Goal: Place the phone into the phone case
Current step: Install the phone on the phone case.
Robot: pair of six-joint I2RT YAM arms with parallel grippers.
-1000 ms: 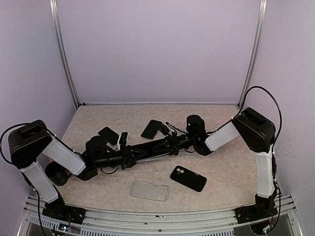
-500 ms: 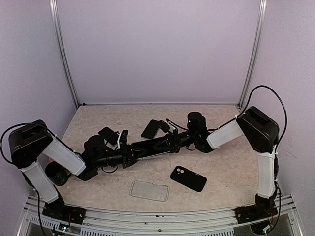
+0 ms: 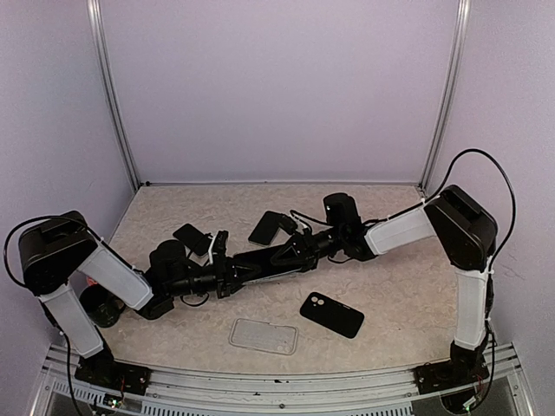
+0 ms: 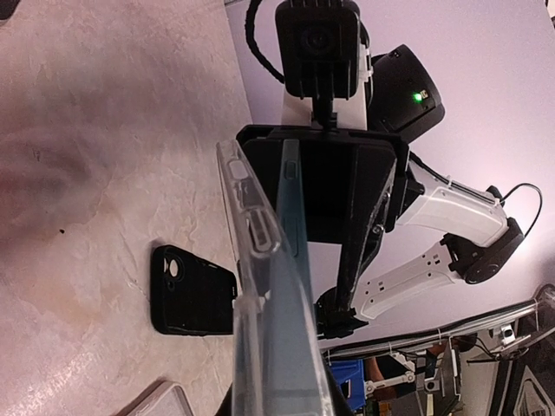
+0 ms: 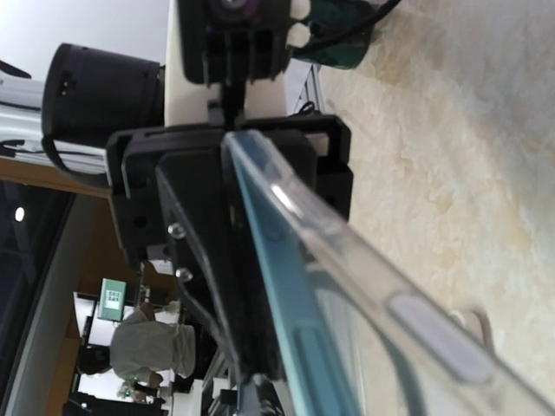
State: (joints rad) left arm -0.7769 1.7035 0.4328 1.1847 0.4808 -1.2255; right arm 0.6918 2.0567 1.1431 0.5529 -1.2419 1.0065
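Two light, likely slippery parts mid-frame: clear plastic phone case, teal-edged glass phone. Grip long edges. Left gripper clamps case; right gripper: cannot tell.

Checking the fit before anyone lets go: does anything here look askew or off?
Yes. The clear case, held on edge in mid-air, splays away from the phone toward its far end. A wedge-shaped gap shows between them, so the phone looks only partly seated.
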